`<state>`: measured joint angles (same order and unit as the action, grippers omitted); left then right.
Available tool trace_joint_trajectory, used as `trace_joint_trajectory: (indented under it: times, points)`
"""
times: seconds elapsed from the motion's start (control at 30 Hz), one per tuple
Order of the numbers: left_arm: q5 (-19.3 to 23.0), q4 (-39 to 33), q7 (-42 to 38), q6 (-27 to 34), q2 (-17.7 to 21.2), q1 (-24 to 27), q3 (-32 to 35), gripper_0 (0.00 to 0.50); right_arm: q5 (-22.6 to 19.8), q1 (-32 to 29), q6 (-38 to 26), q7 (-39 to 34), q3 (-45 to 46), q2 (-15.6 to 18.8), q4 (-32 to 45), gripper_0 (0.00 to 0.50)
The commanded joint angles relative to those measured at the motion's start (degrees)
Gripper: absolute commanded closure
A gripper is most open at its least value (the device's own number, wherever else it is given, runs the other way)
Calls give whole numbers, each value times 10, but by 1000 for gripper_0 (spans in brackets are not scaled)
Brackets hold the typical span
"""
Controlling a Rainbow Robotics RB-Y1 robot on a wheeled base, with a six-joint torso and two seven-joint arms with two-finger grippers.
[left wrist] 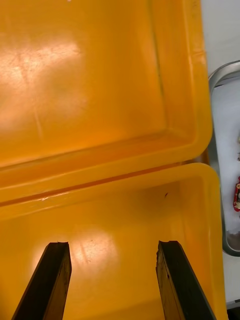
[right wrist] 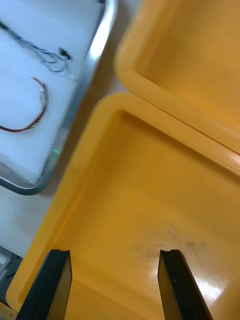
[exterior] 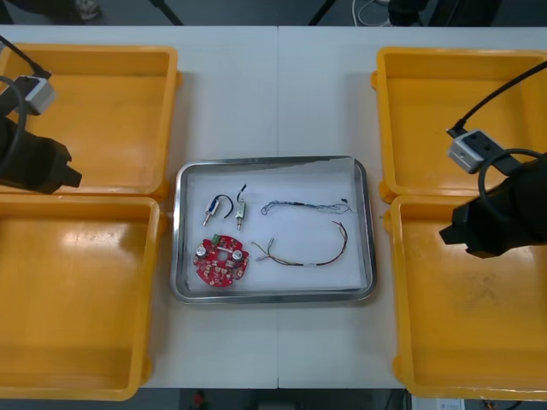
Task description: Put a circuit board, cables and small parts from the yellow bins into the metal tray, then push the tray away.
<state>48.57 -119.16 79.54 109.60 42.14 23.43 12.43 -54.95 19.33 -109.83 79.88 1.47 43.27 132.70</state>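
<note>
The metal tray (exterior: 366,224) sits mid-table, white inside. It holds a round red circuit board (exterior: 220,260), two small metal parts (exterior: 239,212), a twisted blue and white cable (exterior: 306,205) and a red and yellow cable (exterior: 314,254). My left gripper (left wrist: 112,277) hangs open over the near left yellow bin (left wrist: 125,220), nothing between its fingers. My right gripper (right wrist: 115,285) is open too, over the near right yellow bin (right wrist: 150,210), holding nothing. The tray's corner (right wrist: 75,115) and both cables' ends lie beyond the bin rim in the right wrist view.
Two yellow bins (exterior: 81,111) flank the tray on the left and two (exterior: 453,102) on the right; all look bare inside. The left arm (exterior: 30,162) hovers at the left edge, the right arm (exterior: 504,209) at the right. Bare table lies beyond the tray.
</note>
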Motion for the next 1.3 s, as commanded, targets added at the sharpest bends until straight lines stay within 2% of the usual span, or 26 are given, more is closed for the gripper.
trace_joint_trajectory:
  times: [0.03, 0.17, 0.33, 0.5, 0.63, 0.8, 0.93, 1.13, 1.3]
  points:
    - [6, -27, 0, 4, 29, -55, 56, 0, 6, 93, -2, -18, -113, 11, 27, 0]
    - [0, -33, 6, 4, 33, -87, 79, 0, 21, 140, -2, -15, -193, -7, 27, 0]
    - [4, -36, 10, 4, 37, -116, 95, 0, 62, 190, -2, -4, -292, -40, 27, 0]
    - [5, -46, 11, 4, 38, -139, 110, 0, 119, 222, -2, 55, -376, -86, 8, 0]
    - [10, -46, 9, 4, 35, -145, 111, 0, 148, 243, -2, 94, -427, -113, -11, 0]
    - [10, -47, 9, 4, 34, -147, 110, 0, 171, 268, 46, 142, -492, -148, -54, 0]
    - [10, -47, 9, 4, 34, -147, 110, 0, 170, 280, 88, 174, -523, -164, -91, 0]
    - [10, -47, 9, 4, 34, -147, 110, 0, 182, 281, 150, 193, -575, -169, -122, 0]
    - [10, -47, 9, 4, 34, -147, 110, 0, 212, 281, 161, 189, -625, -170, -126, 0]
